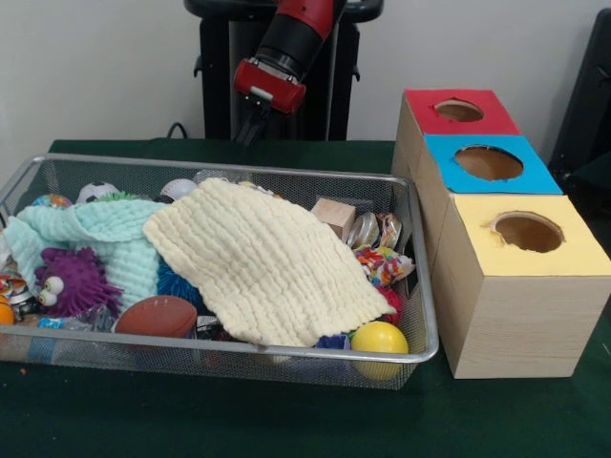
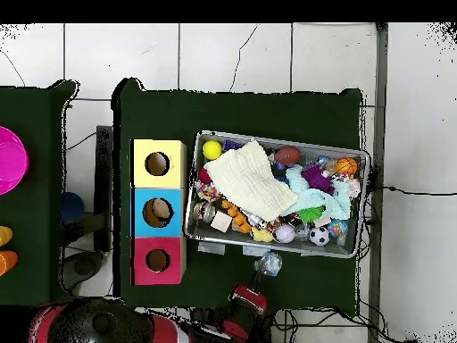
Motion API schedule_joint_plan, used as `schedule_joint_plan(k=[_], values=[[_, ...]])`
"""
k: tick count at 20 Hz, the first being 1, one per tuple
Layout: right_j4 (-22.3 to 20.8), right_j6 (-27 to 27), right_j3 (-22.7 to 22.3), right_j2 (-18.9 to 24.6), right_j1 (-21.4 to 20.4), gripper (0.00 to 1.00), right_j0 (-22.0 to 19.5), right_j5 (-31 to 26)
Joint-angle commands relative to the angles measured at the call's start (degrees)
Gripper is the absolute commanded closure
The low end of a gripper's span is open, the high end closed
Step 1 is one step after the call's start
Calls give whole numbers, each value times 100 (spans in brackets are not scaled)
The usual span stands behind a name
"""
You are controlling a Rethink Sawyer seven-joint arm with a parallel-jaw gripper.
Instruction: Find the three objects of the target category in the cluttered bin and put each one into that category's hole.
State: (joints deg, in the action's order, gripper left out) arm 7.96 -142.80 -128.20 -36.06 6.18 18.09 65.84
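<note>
Bin (image 1: pixel 420 286) sits centre-table, three boxes just beside it on its one short side. Near to far in the front view:

Nearest rim: 1 yellow ball (image 1: pixel 379 339) in the corner by the yellow box, 1 brown football (image 1: pixel 158 315), 1 purple googly-eyed toy (image 1: pixel 72 283).
Middle: 2 cloths. Cream cloth (image 1: pixel 263 262) is draped over the centre, mint cloth (image 1: pixel 100 239) beside it, partly tucked under. They likely hide much of the contents.
Far side: 1 wooden block (image 1: pixel 334 216), candy wrappers (image 1: pixel 382 258), 1 soccer ball (image 1: pixel 95 192). Overhead view also shows 1 orange basketball (image 2: pixel 346 166).
Boxes: 3, one hole each: yellow box (image 1: pixel 525 286) nearest, blue box (image 1: pixel 487 164), red box (image 1: pixel 458 112) farthest. Overhead view seems to show something already inside the blue hole.
Gripper (image 1: pixel 250 129) hangs beyond the far rim, above the table, well clear of everything. Holds nothing that I can see; can't tell how wide the claw is set.

Step in hand, my read: search. Best move is pinching the cream cloth at a free edge and dragging it aside, not up, so nothing spills over the rim. Then recount targets before picking.
</note>
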Motion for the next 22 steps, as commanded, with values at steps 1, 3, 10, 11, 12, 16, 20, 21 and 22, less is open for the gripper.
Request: schedule_joint_plan(k=[1,3,10,11,12,16,20,21,22], values=[[-238,-691,249,740,571,100,-261,-208],[-363,-744,311,793,536,100,-397,-259],[-535,-638,376,817,485,0,-470,-270],[-559,-641,386,819,490,0,-480,-252],[-604,-640,403,827,487,0,-506,-258],[-860,-672,504,888,492,0,-642,-264],[-1569,-636,869,1074,510,0,-1058,-605],[-1676,-597,937,1096,520,0,-1115,-676],[-1810,-570,1011,1135,521,0,-1196,-793]])
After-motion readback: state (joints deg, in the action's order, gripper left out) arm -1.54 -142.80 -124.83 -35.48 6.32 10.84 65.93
